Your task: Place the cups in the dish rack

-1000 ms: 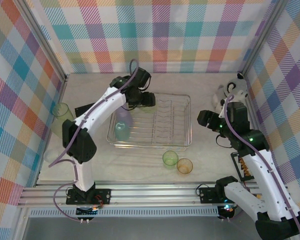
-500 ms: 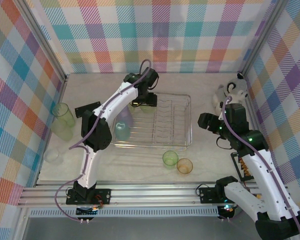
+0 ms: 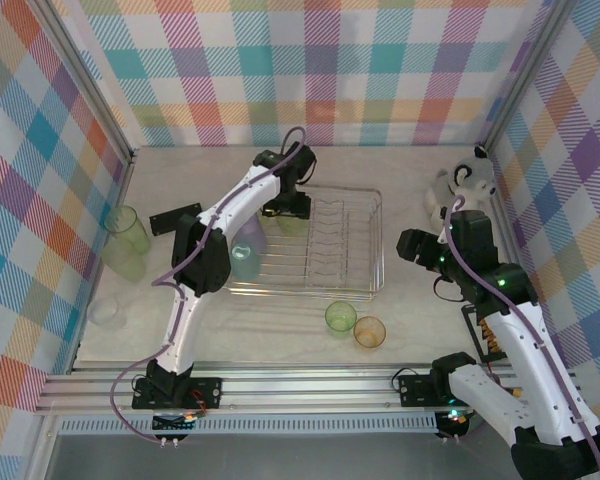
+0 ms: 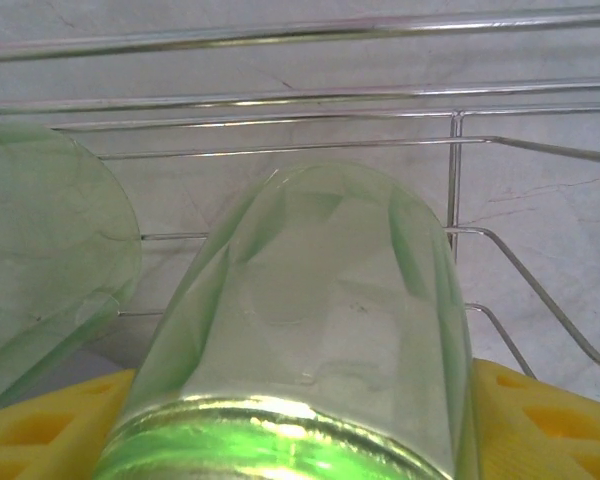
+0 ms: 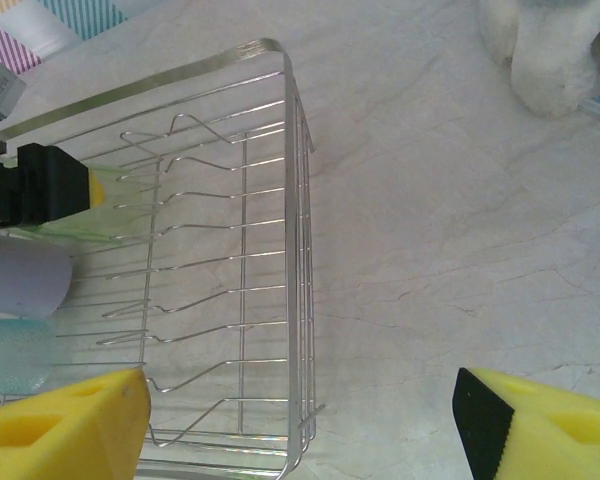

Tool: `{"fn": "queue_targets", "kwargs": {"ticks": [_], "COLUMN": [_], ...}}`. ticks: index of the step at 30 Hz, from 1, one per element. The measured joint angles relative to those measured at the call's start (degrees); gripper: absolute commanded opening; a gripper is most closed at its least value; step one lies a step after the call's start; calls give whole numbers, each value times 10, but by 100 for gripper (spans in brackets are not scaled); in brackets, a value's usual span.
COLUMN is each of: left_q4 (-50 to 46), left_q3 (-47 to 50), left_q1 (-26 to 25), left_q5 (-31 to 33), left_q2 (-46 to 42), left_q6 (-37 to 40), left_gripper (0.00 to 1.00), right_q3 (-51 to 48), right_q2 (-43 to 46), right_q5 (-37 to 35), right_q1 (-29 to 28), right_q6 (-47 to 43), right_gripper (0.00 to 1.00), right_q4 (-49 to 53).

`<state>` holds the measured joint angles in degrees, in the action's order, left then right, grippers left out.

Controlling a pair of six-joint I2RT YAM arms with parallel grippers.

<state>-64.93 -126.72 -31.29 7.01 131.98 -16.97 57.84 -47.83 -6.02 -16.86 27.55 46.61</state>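
In the left wrist view my left gripper (image 4: 290,410) is shut on a pale green cup (image 4: 310,300), which is upside down between the yellow fingers (image 4: 540,420) just above the dish rack (image 4: 460,170) wires. Another green cup (image 4: 40,260) lies beside it on the left. From above, the left gripper (image 3: 286,206) is at the back left of the dish rack (image 3: 375,250). A lavender cup (image 3: 248,235) and a teal cup (image 3: 244,262) rest in the rack. My right gripper (image 3: 412,245) hangs open to the right of the rack, nothing between its fingers (image 5: 60,420).
A green cup (image 3: 340,317) and an orange cup (image 3: 369,332) stand on the table in front of the rack. A tall green cup (image 3: 126,228) and paler ones stand by the left wall. A white plush toy (image 3: 465,185) sits at the back right.
The left arm has lowered the green cup over the back left of the rack, its elbow swinging right. The right arm has barely moved.
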Motion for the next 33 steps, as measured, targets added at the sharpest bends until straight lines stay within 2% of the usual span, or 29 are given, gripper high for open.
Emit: {"fn": "queue_targets", "kwargs": {"ticks": [6,12,16,24,33], "left_q4": [3,5,4,6,12], "left_q3": [-29,-33,-35,-41,-45], "left_q1": [0,0,0,-1,-13], "left_q5": [8,19,26,30,30], "left_q2": [16,21,22,27,25], "left_q6": [8,14,17,31,36], "left_gripper": [53,68,84,99,100], "right_q3": [0,0,0,0,1], "right_q2": [0,0,0,2,22], "right_q5": [0,0,0,-4,-5], "right_q1": [0,0,0,0,0], "right_q6": [0,-1,-2,-11,-11], "right_gripper": [81,81,81,81,81], "right_q4": [2,11,11,17,35]}}
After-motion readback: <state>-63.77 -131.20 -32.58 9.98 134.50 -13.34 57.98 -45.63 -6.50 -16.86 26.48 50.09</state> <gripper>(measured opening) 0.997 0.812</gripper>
